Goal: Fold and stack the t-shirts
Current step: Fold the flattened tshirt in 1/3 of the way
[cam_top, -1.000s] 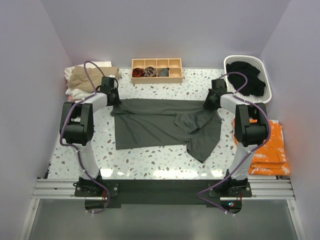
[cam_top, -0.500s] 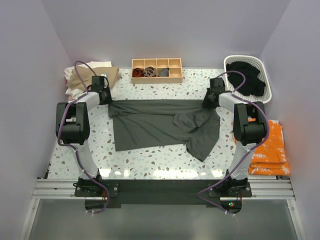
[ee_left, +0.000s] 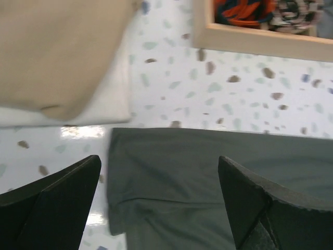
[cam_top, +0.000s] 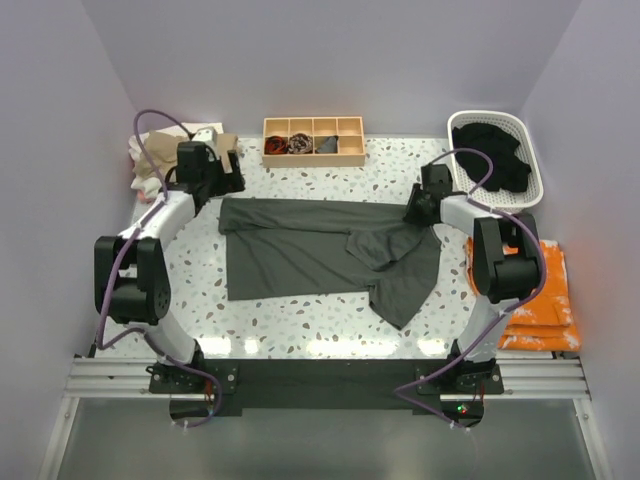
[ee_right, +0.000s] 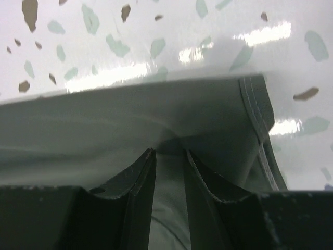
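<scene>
Terrazzo table (cam_top: pixel 300 318), grey t-shirt (cam_top: pixel 300 250) below wide-spread L gripper (ee_left: pixel 158 161) and part-open R gripper (ee_right: pixel 169 154)

We look down between the wide-spread fingers (ee_left: pixel 62 192) of the left gripper (ee_left: pixel 158 161) onto a corner of the dark grey t-shirt (ee_left: pixel 208 172), spread on the speckled table (ee_left: pixel 171 67). At upper left, a folded tan t-shirt (ee_left: pixel 57 47) rests on a white t-shirt (ee_left: pixel 112 99), just beside the grey cloth's edge. At upper right, a wooden tray (ee_left: pixel 250 39) holds an orange-and-dark bundle (ee_left: pixel 242 10) beside a patterned bundle (ee_left: pixel 296 13).
</scene>
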### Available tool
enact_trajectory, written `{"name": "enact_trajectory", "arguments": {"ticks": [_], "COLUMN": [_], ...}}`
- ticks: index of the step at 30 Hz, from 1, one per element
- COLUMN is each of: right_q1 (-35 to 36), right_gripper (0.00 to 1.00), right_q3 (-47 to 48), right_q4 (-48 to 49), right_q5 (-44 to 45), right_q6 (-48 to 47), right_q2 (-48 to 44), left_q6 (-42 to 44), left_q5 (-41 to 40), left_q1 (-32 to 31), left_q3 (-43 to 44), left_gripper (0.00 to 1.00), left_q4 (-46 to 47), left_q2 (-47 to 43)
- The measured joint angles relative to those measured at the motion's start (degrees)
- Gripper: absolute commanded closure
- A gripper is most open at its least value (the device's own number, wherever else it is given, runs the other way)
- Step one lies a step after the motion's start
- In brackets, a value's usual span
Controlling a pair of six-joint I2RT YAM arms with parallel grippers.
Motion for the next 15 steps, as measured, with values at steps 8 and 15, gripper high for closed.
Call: {"name": "enact_trajectory", "arguments": {"ticks": [8, 15], "right_q1": [1.4, 3.9], "right_gripper": [0.65, 0.56], "right_q3": [-0.3, -9.6], "right_q4": [-9.3, -14.8], "right_q5": [-0.7, -2.1], "right_q6": [-1.9, -2.3], "right_q2": [-9.3, -22.5], "left_q6": [-6.4, -7.4], "left_q5": [9.4, 12.9], "left_q1": [-10.3, -13.4], "left_q3": [-8.5, -15.4], "left_gripper": [0.0, 0.0], "left_q4": [6.2, 3.3], "left_q2": [-5.5, -4.7]}}
